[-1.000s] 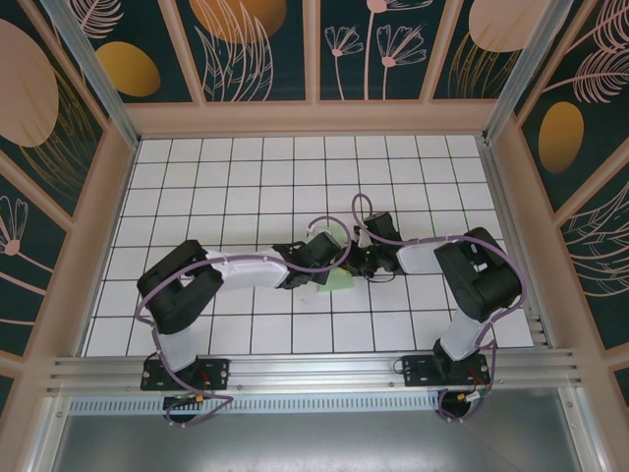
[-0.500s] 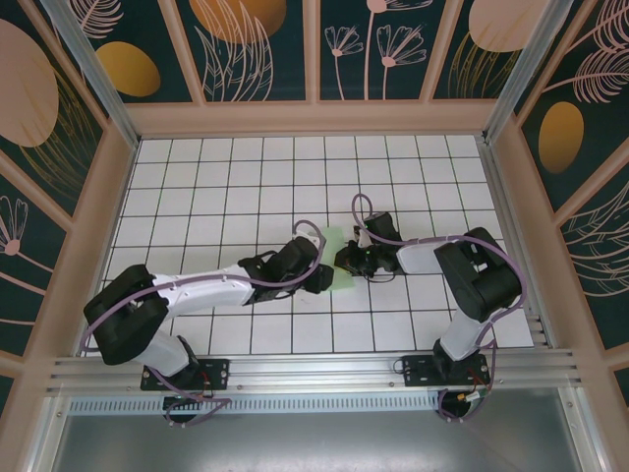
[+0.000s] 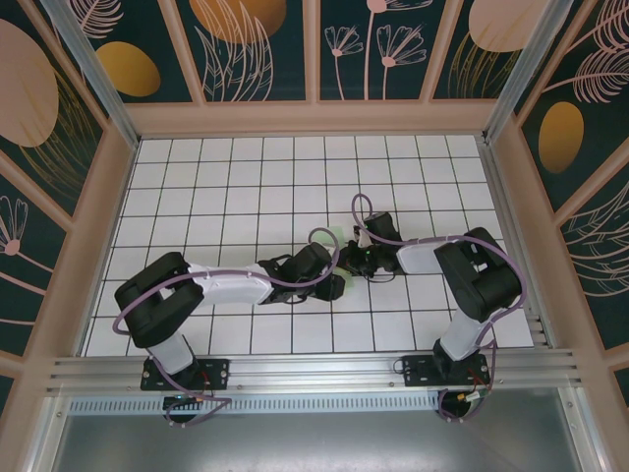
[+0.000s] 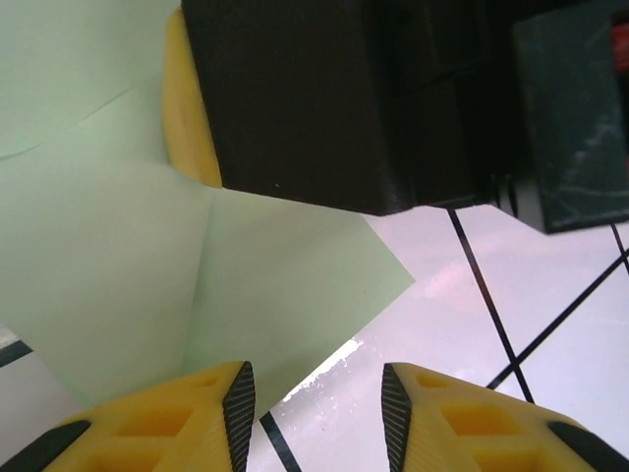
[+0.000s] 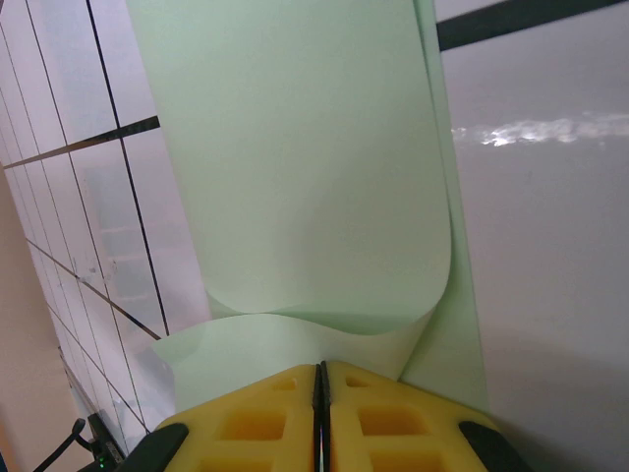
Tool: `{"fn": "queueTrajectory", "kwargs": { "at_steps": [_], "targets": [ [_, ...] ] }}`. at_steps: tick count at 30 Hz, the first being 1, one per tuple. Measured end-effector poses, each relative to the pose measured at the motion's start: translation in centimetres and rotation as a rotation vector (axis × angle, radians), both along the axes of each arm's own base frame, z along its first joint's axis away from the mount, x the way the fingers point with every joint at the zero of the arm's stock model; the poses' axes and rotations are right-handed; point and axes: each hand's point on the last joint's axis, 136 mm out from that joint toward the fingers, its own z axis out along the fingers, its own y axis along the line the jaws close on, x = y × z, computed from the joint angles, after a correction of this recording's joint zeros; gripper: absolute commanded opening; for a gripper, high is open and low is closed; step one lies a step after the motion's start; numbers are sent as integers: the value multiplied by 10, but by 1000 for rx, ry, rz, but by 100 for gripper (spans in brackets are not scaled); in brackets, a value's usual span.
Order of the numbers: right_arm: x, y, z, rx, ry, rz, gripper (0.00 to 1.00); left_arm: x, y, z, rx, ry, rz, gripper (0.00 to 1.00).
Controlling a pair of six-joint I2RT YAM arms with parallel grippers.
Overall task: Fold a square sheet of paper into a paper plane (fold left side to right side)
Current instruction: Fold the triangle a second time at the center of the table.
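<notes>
**Left arm closes back in on the paper while the right holds its pinch**

From above, our left gripper has slid further over the sheet of paper, hiding most of the green that showed half a second ago, and its elbow has swung back in. Its fingers stand apart with nothing between them, one tip over the paper's near edge and the other above the bare table. Our right gripper has stayed put mid-table with its fingers together. They are clamped on an edge of the paper, which curls up in a loose loop in front of them. We judge the left-to-right fold is laid over but not yet pressed flat, and that the left is arriving to crease it.
</notes>
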Motion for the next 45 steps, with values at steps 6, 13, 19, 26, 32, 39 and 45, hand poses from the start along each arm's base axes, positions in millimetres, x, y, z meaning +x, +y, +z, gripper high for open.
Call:
{"fn": "queueTrajectory", "kwargs": {
  "at_steps": [6,13,19,26,32,39,45],
  "targets": [
    [0,0,0,0,0,0,13,4,2,-6,25,-7,16,42],
    [0,0,0,-1,-2,2,13,4,6,-20,64,3,26,42],
    [0,0,0,-1,-2,2,13,6,7,-21,68,-1,35,41],
    [0,0,0,-1,-2,2,14,6,10,-23,68,-1,49,41],
    [0,0,0,-1,-3,3,14,2,16,-22,35,-1,70,40],
    [0,0,0,-2,-6,7,14,-7,25,-22,-14,21,96,40],
    [0,0,0,-3,-6,7,14,-10,26,-22,-44,30,105,40]
  ]
}}
